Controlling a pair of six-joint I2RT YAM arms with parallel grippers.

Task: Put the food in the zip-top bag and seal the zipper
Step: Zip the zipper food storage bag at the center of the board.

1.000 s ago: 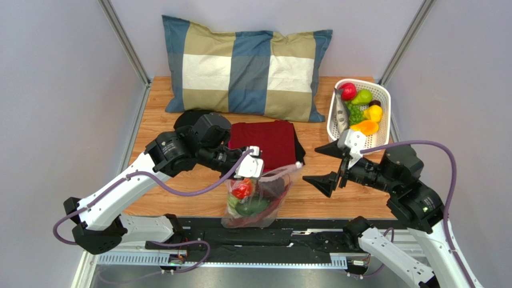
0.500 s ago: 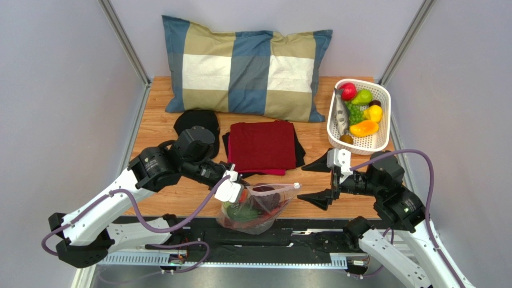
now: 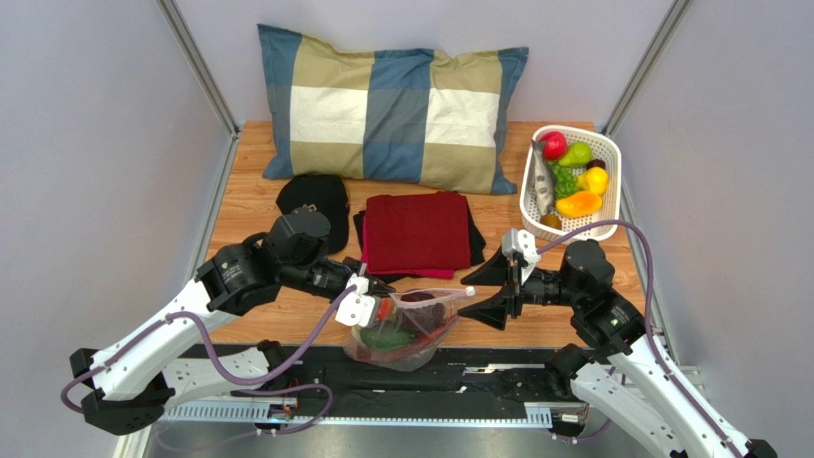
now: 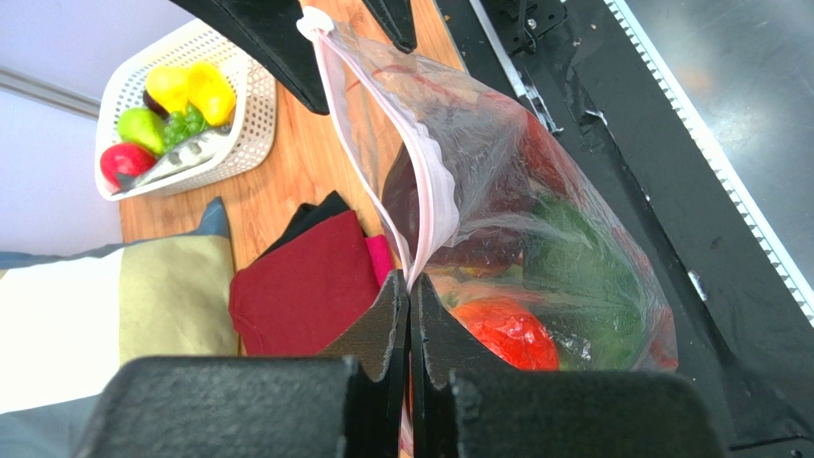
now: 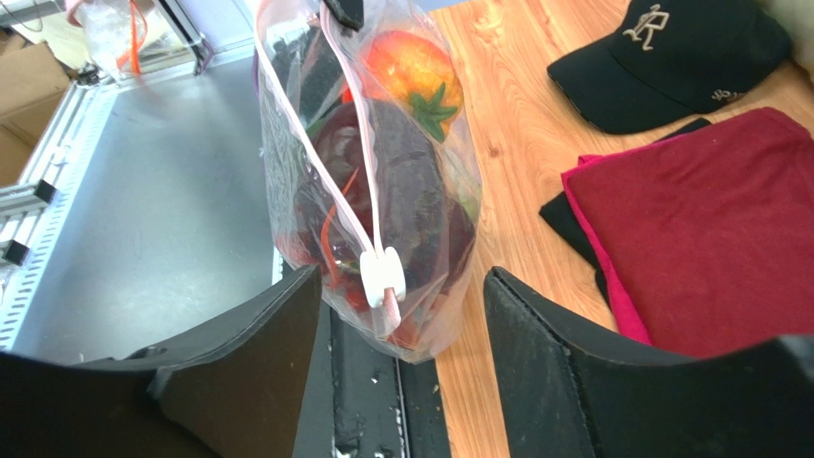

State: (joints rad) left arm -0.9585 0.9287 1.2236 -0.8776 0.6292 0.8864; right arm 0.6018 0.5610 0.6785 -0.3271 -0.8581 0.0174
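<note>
Left fingers (image 3: 374, 297) pinch the zip-top bag (image 3: 427, 336) of food (image 3: 386, 336).

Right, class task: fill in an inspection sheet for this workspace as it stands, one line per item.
Surface: wooden table, partly bare.
Job's things: clear crinkly zip-top bag holds red, green and dark purple toy food; its pink-white zipper looks unsealed, white slider at the right arm's end; more plastic fruit in the white perforated basket.
Clutter: folded red cloth, black cap, checked pillow.
Grippers: left gripper shut on the zipper's end; right gripper open, jaws either side of the slider.
Cables: purple cables loop off both arms.
Surroundings: grey walls, black rail at near edge.
</note>
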